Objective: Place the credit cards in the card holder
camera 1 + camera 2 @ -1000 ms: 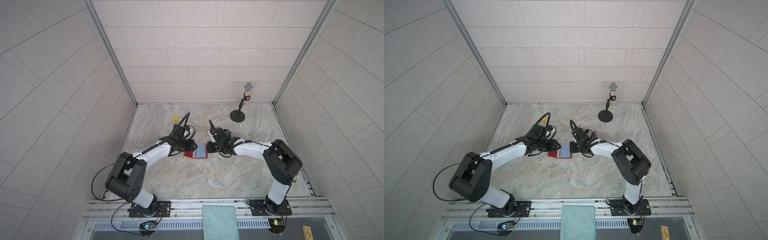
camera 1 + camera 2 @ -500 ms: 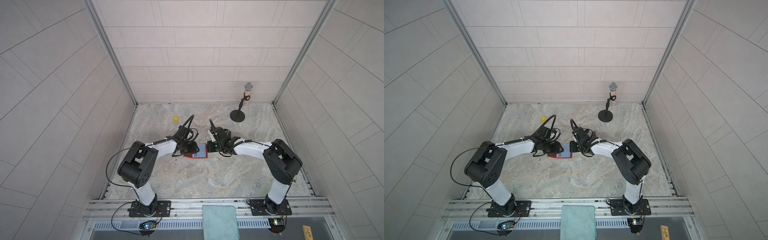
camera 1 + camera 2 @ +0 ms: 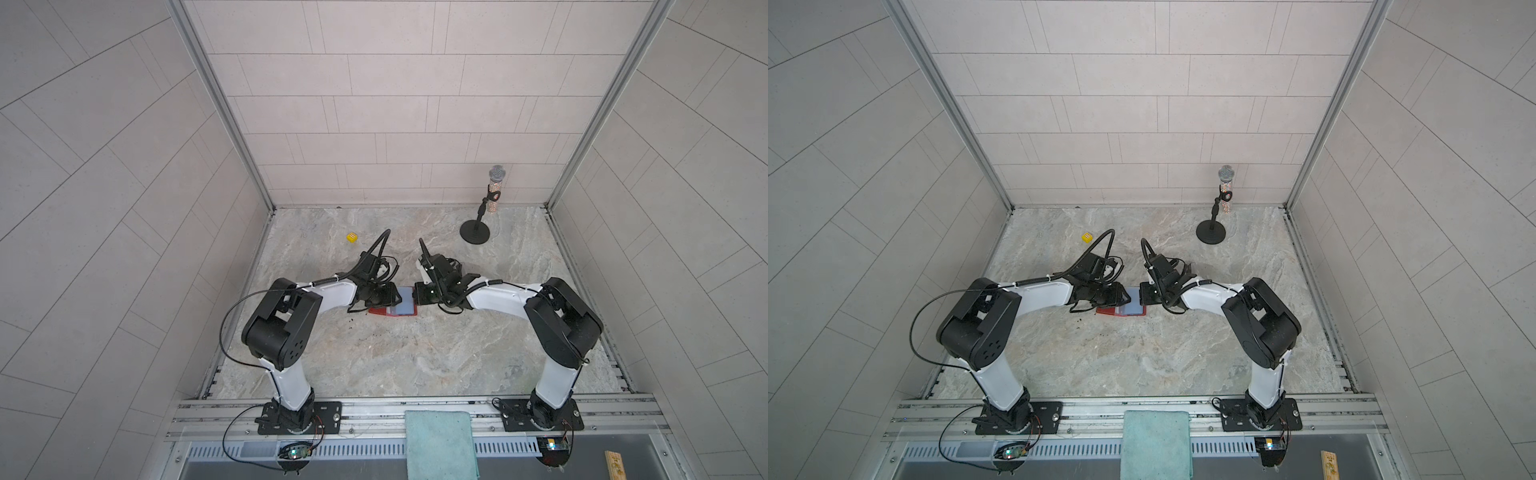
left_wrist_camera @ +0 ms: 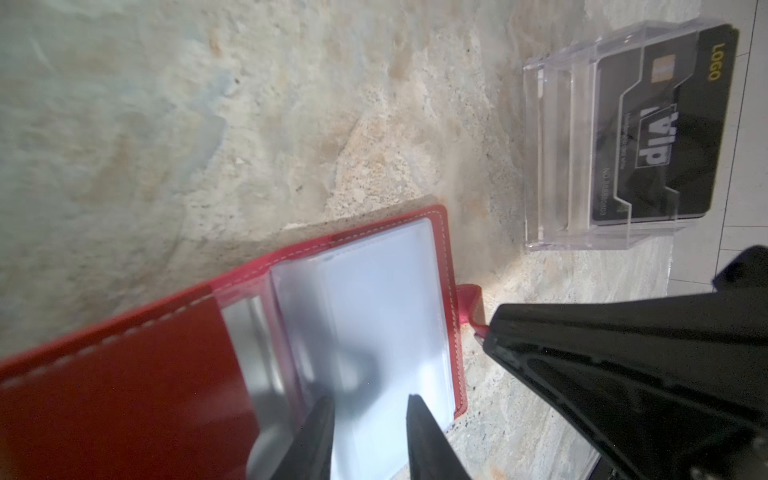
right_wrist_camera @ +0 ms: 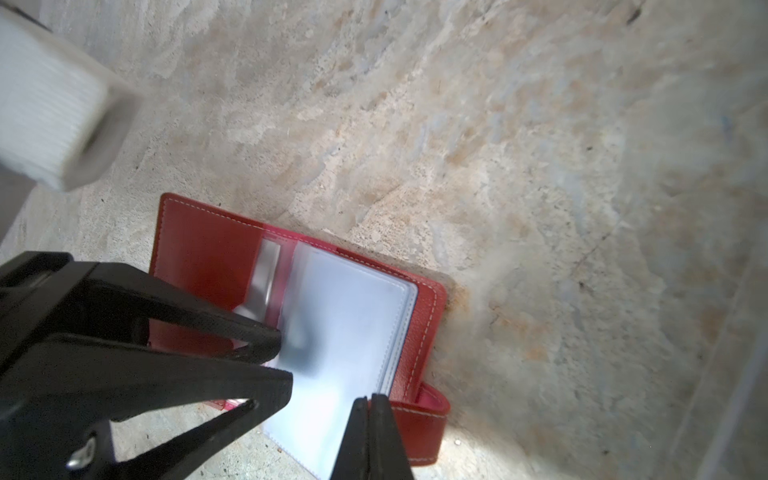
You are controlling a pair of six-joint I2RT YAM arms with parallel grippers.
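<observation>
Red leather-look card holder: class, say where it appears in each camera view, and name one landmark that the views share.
In a top view: red leather-look book-style card holder, open, mid-table between both arms.
In a top view: card holder, also mid-table between the arms.
Left wrist: card holder, open, near the clear acrylic stand.
Right wrist: card holder, open, sleeves facing up.
Shared landmark: beige marbled stone tabletop beneath it.
</observation>
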